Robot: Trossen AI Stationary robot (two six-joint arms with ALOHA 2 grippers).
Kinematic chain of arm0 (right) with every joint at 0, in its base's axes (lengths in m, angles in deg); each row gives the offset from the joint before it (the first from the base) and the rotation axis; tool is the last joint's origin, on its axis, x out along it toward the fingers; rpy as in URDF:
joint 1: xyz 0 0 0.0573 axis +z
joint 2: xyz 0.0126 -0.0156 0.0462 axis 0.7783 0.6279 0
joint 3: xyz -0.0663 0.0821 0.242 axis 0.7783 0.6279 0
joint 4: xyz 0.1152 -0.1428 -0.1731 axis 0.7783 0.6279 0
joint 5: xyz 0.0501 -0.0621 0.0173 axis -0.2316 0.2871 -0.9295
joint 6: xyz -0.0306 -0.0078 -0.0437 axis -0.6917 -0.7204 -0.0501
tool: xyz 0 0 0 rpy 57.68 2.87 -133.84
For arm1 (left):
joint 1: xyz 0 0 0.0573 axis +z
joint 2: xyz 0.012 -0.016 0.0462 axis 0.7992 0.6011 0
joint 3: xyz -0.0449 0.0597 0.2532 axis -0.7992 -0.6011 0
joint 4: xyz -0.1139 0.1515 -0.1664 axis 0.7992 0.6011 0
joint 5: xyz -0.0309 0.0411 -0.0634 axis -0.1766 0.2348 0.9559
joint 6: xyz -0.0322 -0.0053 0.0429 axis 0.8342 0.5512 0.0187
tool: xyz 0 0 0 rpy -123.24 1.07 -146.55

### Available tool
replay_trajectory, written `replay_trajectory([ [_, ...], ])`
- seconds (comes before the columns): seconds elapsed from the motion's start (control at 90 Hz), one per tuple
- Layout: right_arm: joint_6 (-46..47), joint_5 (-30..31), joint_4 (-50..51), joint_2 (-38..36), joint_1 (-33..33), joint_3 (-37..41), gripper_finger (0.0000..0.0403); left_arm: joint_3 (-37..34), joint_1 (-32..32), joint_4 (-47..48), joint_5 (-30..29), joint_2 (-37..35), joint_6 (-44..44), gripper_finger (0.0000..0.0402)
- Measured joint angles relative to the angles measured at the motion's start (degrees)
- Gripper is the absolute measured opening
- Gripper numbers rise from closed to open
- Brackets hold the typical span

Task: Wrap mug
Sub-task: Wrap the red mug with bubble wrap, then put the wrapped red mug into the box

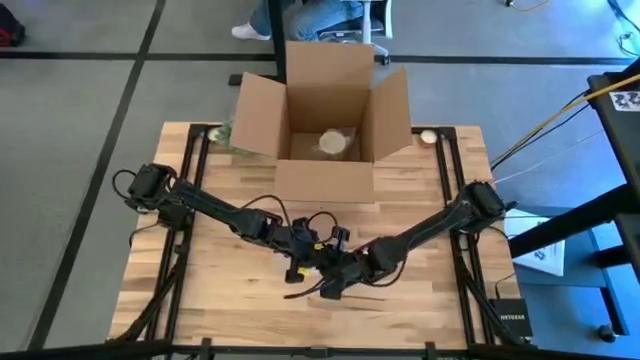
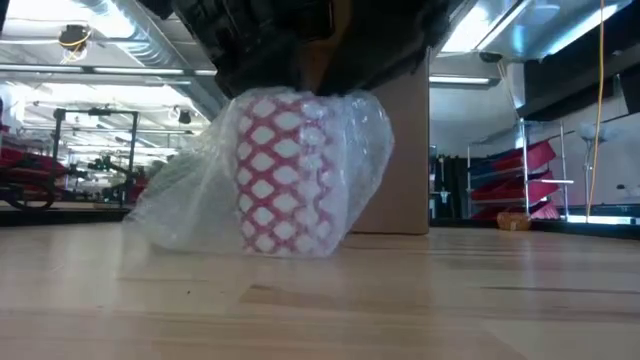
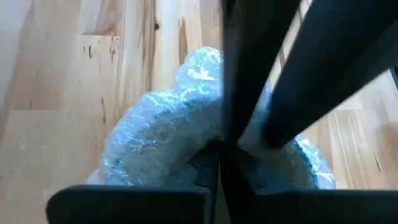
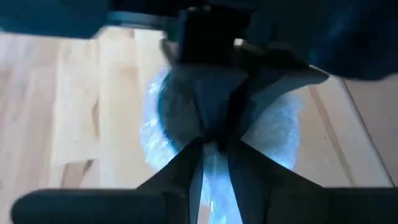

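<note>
Mug point(image 2: 285, 170) sat mid-table, half bundled in bubble wrap point(image 2: 180, 205). Both grippers, left point(image 1: 300, 262) and right point(image 1: 335, 282), pinched the wrap over it; I'd keep it taut while folding.

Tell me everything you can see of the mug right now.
The mug stands upright on the wooden table, white with a red lattice pattern, swathed in clear bubble wrap that trails loosely to one side. No handle shows. Both tools, left and right, meet right above it, hiding it from overhead. A cardboard box stands behind it.
</note>
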Motion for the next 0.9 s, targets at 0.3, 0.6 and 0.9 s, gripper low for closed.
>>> replay_trajectory([
  [0.3, -6.2, -8.1, -1.3, -1.8, 0.0, -0.1, 0.0172, 0.2, 0.0, 1.3, 0.2, -4.5, -0.8, 0.0001],
  [0.6, -13.8, -5.5, -4.0, -0.6, -1.4, -0.4, 0.0252, 0.3, -0.3, 6.1, 0.2, -10.5, 0.1, 0.0001],
  [0.9, -12.9, -8.6, -0.2, 6.1, -4.7, -5.9, 0.0241, 0.4, -2.6, 21.6, 0.0, -18.6, 5.1, 0.0001],
])
